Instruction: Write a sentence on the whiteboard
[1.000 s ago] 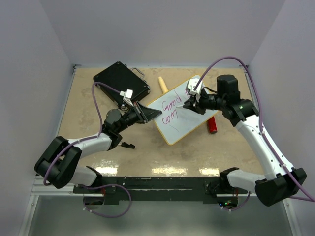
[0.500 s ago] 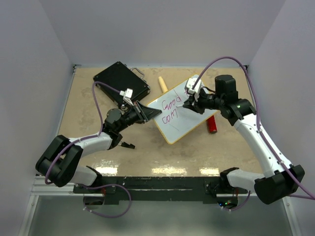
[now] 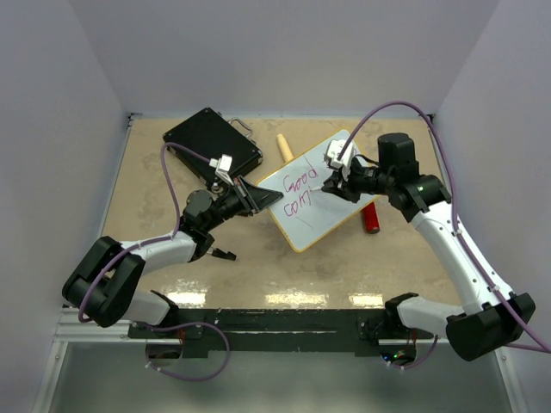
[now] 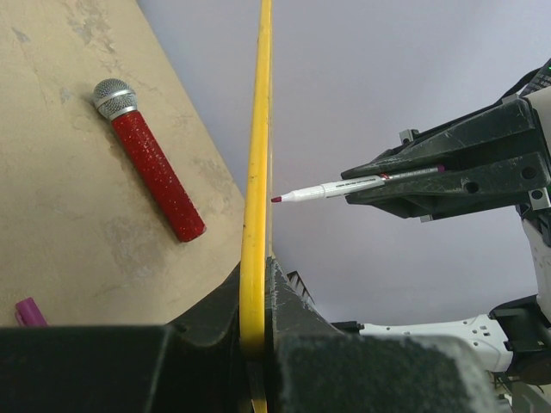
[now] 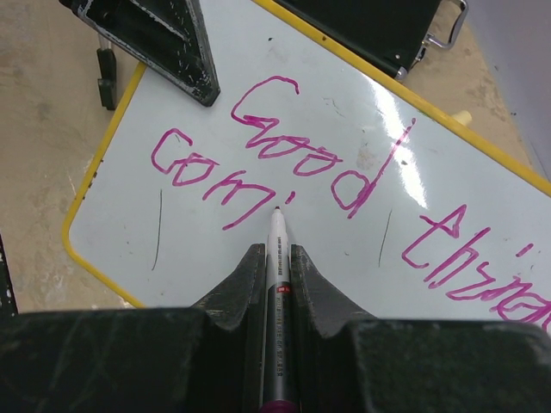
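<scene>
The whiteboard (image 3: 314, 194) is a small white panel with a thin yellow frame and rounded corners, and it is held slantwise above the tan worktop (image 3: 258, 258). Its glossy face catches a streak of glare. The sentence (image 5: 344, 172) runs across it in magenta handwriting on two lines. The upper line reads "Good" and then "thin", after which it runs out of the right wrist view. The lower line so far reads "com" with a short dotted stroke after it.

The left gripper (image 4: 256, 284) is clamped tight on the board's left edge, with the yellow frame pinched between its jaws. The right gripper (image 5: 277, 258) is closed on a marker (image 5: 277, 245). The marker's magenta tip hangs just off the board's face, right after that last stroke.

A black case (image 3: 211, 142) lies beyond the board's left corner. A red glittery microphone (image 4: 155, 168) lies on the worktop just beside the board's right side.
</scene>
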